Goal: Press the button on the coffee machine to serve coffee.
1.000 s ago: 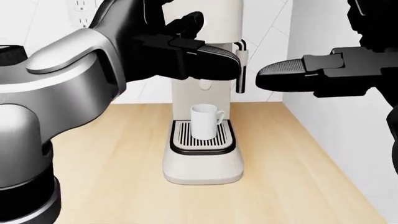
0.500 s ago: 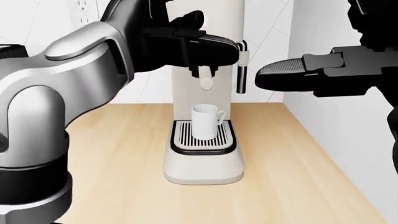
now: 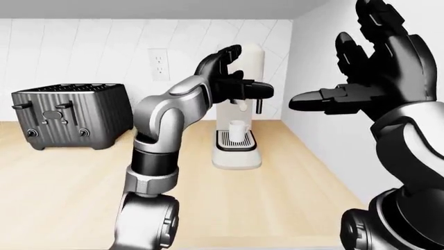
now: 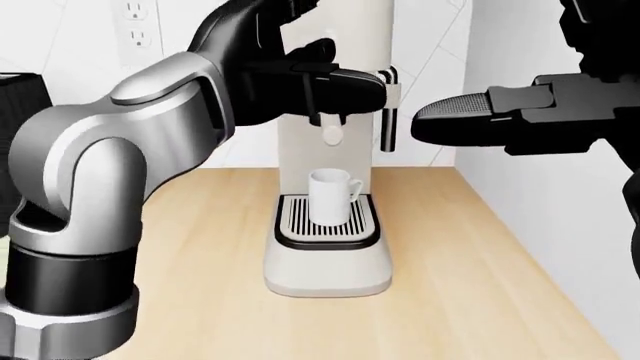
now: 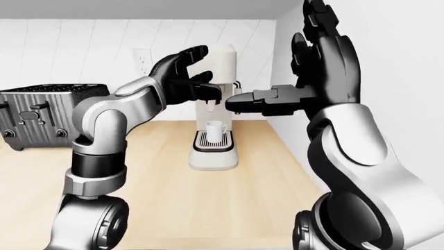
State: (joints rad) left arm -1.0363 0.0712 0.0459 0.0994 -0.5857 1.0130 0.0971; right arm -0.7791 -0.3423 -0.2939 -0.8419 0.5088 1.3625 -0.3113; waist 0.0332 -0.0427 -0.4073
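Observation:
A cream coffee machine (image 4: 330, 247) stands on the wooden counter against the tiled wall. A white mug (image 4: 331, 196) sits on its drip tray under the spout. My left hand (image 4: 320, 71) is raised in front of the machine's upper column, fingers spread open, one black finger (image 4: 345, 81) stretched across the machine's face. The button itself is hidden behind that hand. My right hand (image 3: 378, 67) is open, held up at the right, its thumb (image 4: 470, 112) pointing left toward the machine and not touching it.
A dark grey toaster (image 3: 69, 114) stands at the left of the counter. A wall outlet (image 3: 160, 63) is on the tiled wall. A white side wall (image 4: 560, 225) closes off the counter just right of the machine.
My left arm has shifted slightly, and its hand still sits at about the same height on the column. The right hand and the mug have not moved.

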